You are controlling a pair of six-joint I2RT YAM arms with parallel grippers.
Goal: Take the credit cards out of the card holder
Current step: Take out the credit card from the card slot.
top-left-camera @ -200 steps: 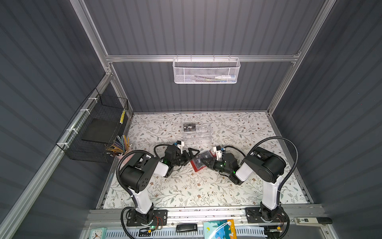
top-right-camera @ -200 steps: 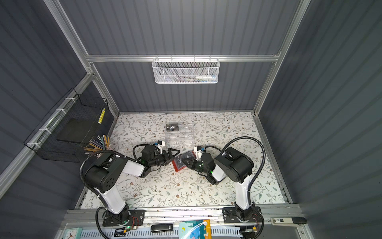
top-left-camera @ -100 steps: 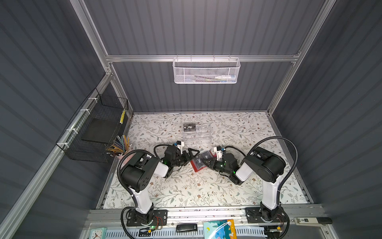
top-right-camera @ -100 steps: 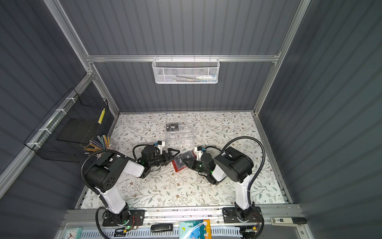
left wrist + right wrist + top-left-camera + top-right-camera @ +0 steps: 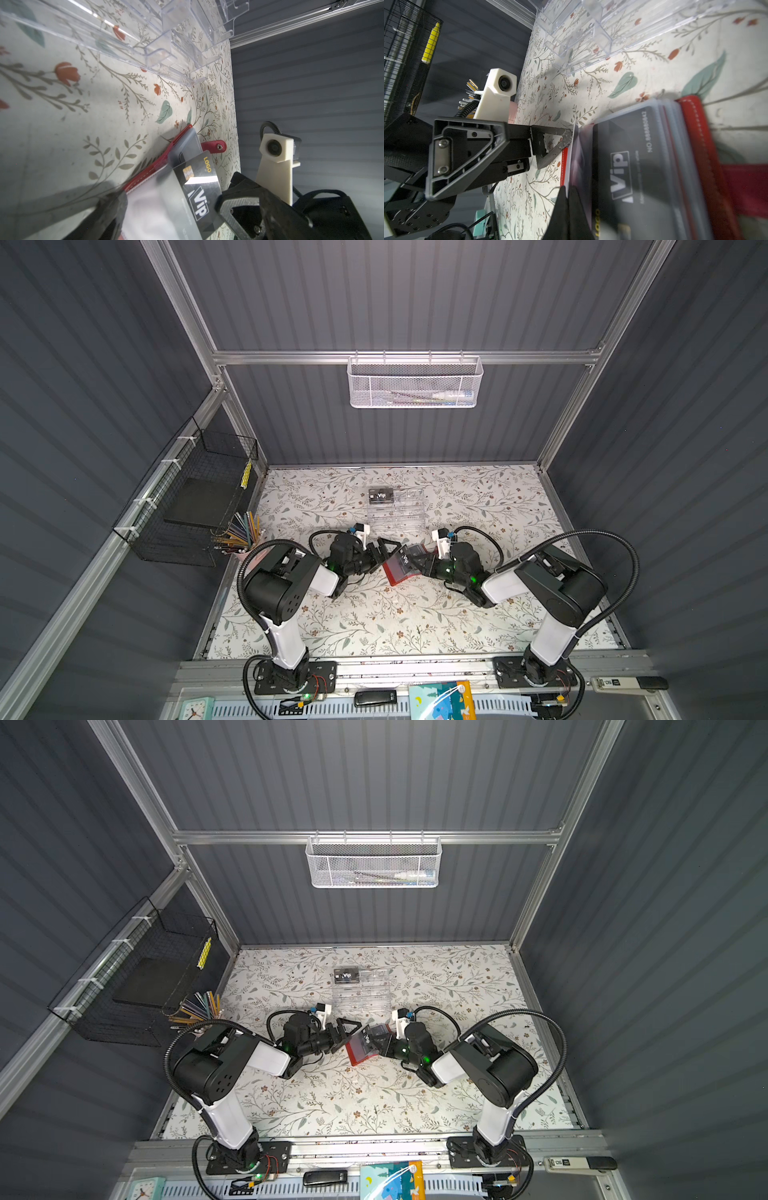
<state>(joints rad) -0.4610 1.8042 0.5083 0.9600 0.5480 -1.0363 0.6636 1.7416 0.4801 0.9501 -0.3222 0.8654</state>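
The red card holder (image 5: 392, 574) (image 5: 358, 1056) lies open on the floral table between both arms, its strap tab (image 5: 214, 146) pointing away. A black "Vip" credit card (image 5: 197, 193) (image 5: 618, 166) sticks partly out of a clear sleeve. My right gripper (image 5: 568, 199) (image 5: 417, 565) is shut, pinching the thin edge of that card. My left gripper (image 5: 172, 207) (image 5: 384, 551) (image 5: 550, 149) stands wide open at the holder's other side, with the sleeve and card between its fingers. Another Vip card (image 5: 380, 496) (image 5: 345, 976) rests on the clear organizer.
The clear acrylic organizer (image 5: 399, 514) stands just behind the grippers. A pencil cup (image 5: 239, 533) and black wire basket (image 5: 195, 497) are at the left wall. A white mesh basket (image 5: 415, 383) hangs on the back wall. A black stick (image 5: 374, 698) lies on the front rail.
My right gripper's jaws have closed the last bit onto the card's edge. My left arm and the holder have stayed almost where they were.
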